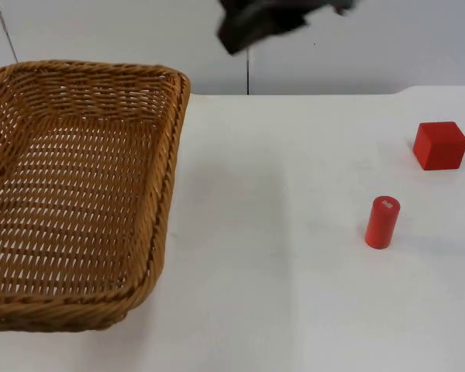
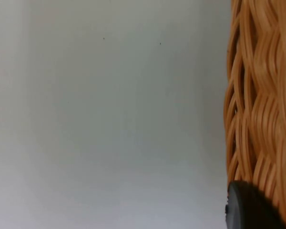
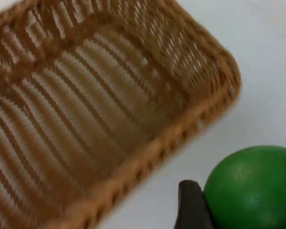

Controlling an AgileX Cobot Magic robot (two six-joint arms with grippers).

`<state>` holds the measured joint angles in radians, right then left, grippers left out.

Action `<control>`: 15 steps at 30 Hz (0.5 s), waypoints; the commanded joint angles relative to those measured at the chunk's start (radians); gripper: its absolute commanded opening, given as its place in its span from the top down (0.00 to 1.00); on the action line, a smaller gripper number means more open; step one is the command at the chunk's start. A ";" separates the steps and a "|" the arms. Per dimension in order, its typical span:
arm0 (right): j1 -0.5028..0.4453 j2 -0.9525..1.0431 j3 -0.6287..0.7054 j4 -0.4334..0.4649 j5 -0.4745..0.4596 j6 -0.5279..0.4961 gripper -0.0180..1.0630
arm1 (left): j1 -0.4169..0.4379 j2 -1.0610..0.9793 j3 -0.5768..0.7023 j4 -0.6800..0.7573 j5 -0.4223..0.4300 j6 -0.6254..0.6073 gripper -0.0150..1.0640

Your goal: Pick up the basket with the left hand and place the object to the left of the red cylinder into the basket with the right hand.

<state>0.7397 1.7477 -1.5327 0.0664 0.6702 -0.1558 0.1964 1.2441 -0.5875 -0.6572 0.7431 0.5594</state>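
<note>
The wicker basket (image 1: 77,194) fills the left of the top view, lifted and tilted, its left end running past the picture's edge. In the left wrist view my left gripper's fingertip (image 2: 250,210) presses against the basket's woven wall (image 2: 262,95), holding it. My right gripper (image 3: 238,210) is shut on a green ball (image 3: 252,191), one black fingertip (image 3: 190,205) beside it, above the table just off the basket's corner (image 3: 219,81). From above, the right arm (image 1: 267,23) is a dark blur near the wall. The red cylinder (image 1: 382,222) stands upright at the right.
A red cube (image 1: 440,145) sits behind and to the right of the cylinder. White table top (image 1: 279,232) lies between the basket and the cylinder. The grey partition wall (image 1: 387,46) closes the back.
</note>
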 commanded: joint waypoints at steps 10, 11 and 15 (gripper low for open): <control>0.085 0.354 -0.351 0.048 0.044 -0.054 0.72 | 0.003 -0.007 0.002 -0.046 0.001 0.004 0.99; 0.090 0.374 -0.357 0.048 0.044 -0.054 0.69 | 0.003 -0.007 0.002 -0.049 0.001 0.004 0.99; 0.096 0.414 -0.357 0.048 0.041 -0.054 0.56 | 0.003 -0.007 0.002 -0.059 0.001 0.007 0.99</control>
<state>0.8294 2.1634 -1.8757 0.1135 0.7154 -0.2026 0.1964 1.2441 -0.5875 -0.6817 0.7431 0.5616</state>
